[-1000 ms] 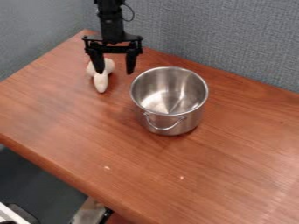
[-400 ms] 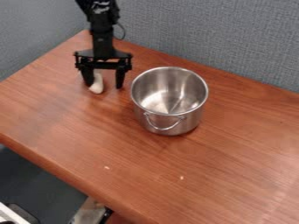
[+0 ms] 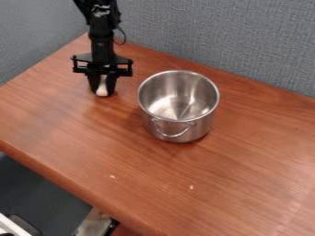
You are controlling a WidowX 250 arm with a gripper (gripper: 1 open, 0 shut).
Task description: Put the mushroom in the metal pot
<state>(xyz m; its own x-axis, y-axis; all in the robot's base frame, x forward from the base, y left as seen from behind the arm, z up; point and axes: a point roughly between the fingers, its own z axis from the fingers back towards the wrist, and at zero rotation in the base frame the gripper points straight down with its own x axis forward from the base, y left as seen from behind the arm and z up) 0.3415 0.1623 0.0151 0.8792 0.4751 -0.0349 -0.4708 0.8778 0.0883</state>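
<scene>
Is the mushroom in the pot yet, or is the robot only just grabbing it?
Not yet. Done: the gripper is down at the mushroom, its fingers on either side of it. In hand: it seems to be closing on the mushroom, which sits on the table left of the metal pot; a firm grip cannot be confirmed. Left: lift it, carry it over to the empty pot and drop it in.

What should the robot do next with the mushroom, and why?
Probably finish squeezing, then lift straight up. The pincer is down at the table around the mushroom, which lies left of the metal pot. The pot is empty, so the mushroom must rise above its rim.
</scene>
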